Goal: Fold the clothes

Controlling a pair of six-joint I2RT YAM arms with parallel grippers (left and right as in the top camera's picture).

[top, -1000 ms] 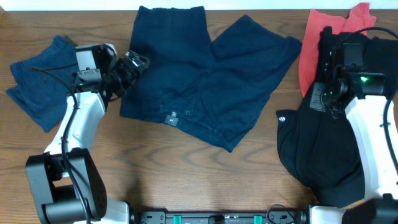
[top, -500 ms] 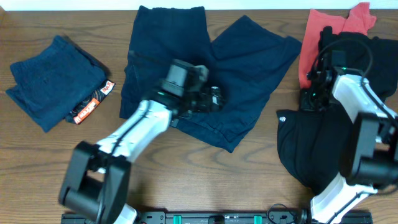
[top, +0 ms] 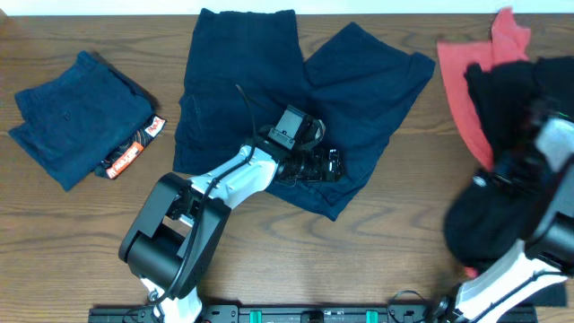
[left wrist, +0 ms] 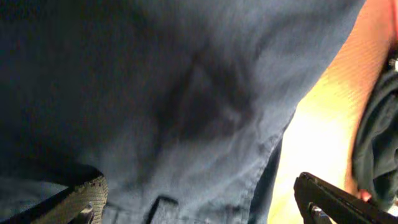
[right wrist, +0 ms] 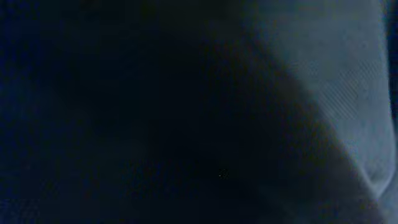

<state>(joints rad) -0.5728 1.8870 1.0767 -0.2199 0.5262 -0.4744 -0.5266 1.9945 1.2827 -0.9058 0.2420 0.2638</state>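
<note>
A pair of navy shorts [top: 296, 99] lies spread flat at the table's centre. My left gripper [top: 328, 167] is open, low over the shorts' lower right part. In the left wrist view its fingers [left wrist: 205, 208] are wide apart over the navy fabric [left wrist: 186, 93], holding nothing. A folded pair of navy shorts [top: 67, 117] with an orange-and-black tag [top: 130, 151] lies at the left. A coral-red piece [top: 471, 81] and black garments [top: 498, 215] lie at the right. My right arm [top: 558, 148] is blurred among the black garments, and its fingers are hidden. Dark fabric [right wrist: 186, 112] fills the right wrist view.
The wooden table [top: 269, 260] shows bare wood along the front, and between the spread shorts and the black pile. The left arm's base [top: 166, 256] stands at the front left. A black rail [top: 296, 314] runs along the front edge.
My left gripper has moved a little right and down over the spread shorts. My right arm has swung right and forward. The black pile has shifted right.
</note>
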